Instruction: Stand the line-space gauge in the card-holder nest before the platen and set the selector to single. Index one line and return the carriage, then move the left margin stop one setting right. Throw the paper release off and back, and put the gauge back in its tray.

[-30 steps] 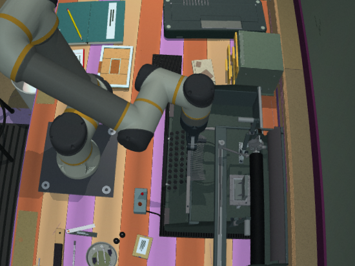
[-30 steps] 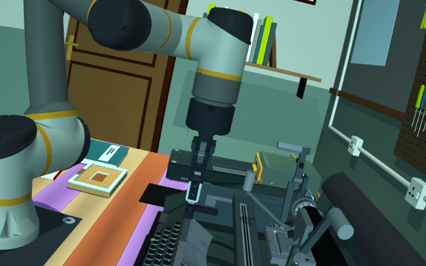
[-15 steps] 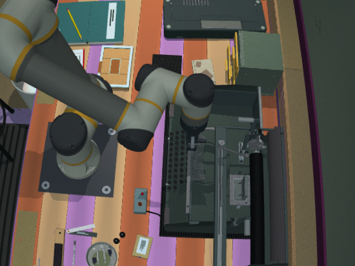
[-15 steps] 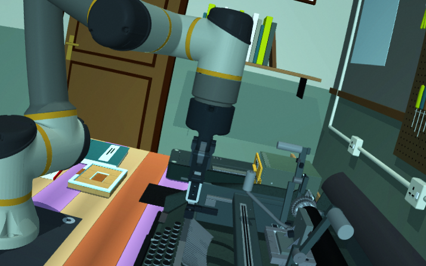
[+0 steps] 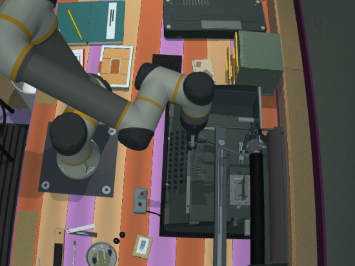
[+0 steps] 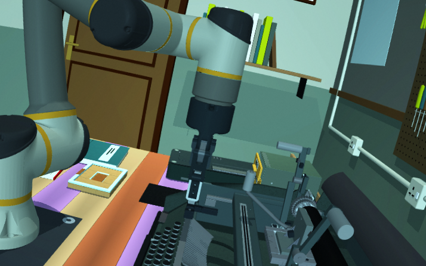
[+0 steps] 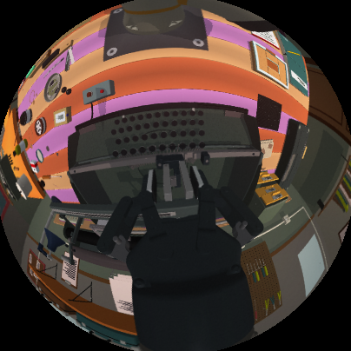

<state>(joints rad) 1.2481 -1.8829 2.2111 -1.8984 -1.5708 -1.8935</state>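
The line-space gauge cannot be made out for certain; a pale card-holder nest (image 5: 240,190) with a block standing in it sits before the black platen (image 5: 257,200) of the typewriter (image 5: 222,180). My gripper (image 6: 193,200) hangs straight down over the margin rail (image 7: 204,155) behind the keys, above the small dark margin stop (image 6: 201,210). Its fingers are open and hold nothing. The carriage return lever (image 6: 251,185) and the line-space ratchet (image 6: 303,200) lie to the right of the gripper.
The closed typewriter case (image 5: 214,14) lies at the far end of the desk, beside a green box (image 5: 258,61). A framed tray (image 5: 115,66) and a teal notebook (image 5: 92,21) lie left of them. A two-button box (image 5: 140,200) sits by the keyboard.
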